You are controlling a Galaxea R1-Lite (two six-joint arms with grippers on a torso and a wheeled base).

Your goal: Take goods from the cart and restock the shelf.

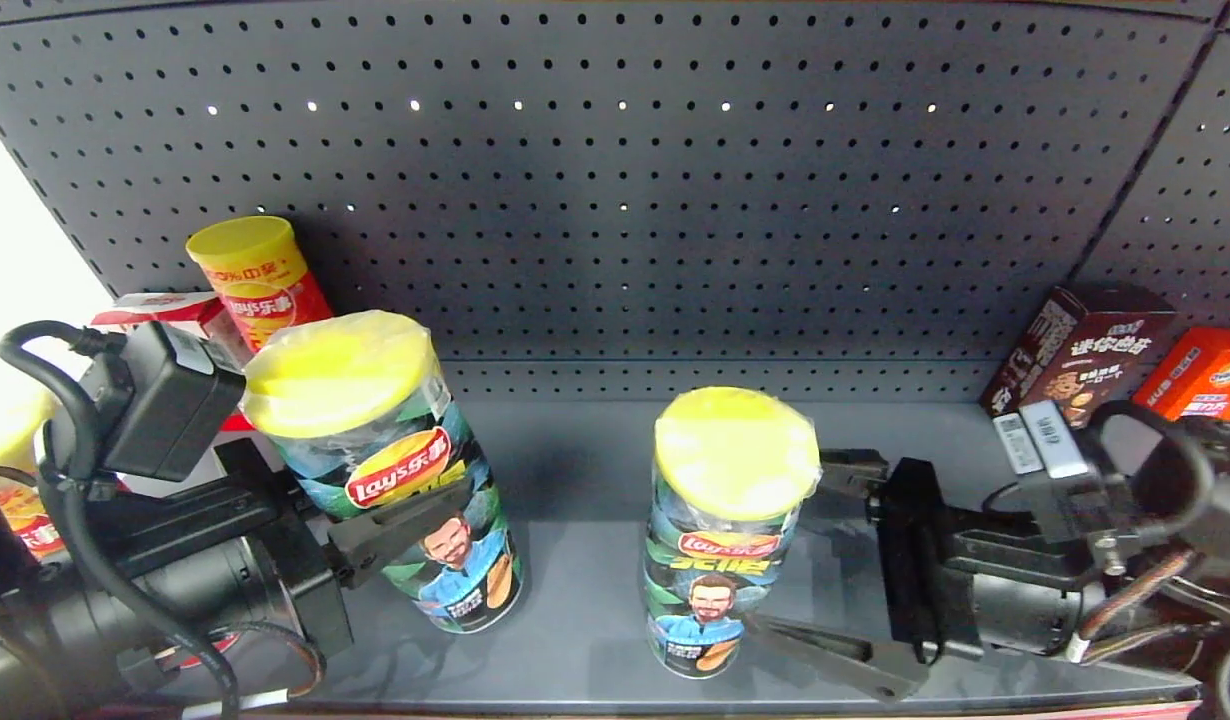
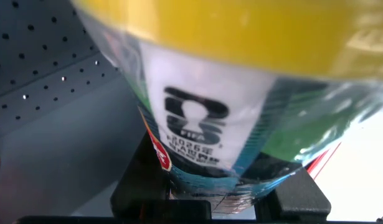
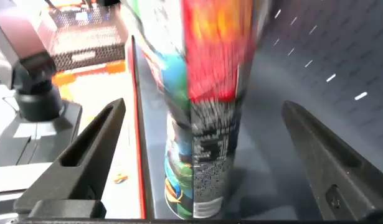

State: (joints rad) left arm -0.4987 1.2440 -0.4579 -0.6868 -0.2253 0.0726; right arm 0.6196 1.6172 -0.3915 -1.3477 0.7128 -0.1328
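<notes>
chip can (image 1: 375,440) — in left pincer (image 1: 420,500)

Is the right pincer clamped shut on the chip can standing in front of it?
No, the right pincer is open, its fingers standing clear of the chip can on both sides.

Two tall chip cans share the grey shelf (image 1: 585,470), each with a yellow lid and a blue-green wrap bearing a red logo. The left can (image 1: 395,480) leans with its lid toward the left, clamped at mid-body in the left gripper (image 1: 425,512). The right can (image 1: 725,540) stands upright on the shelf, between the spread fingers of the right gripper (image 1: 790,545), untouched by them.
</notes>
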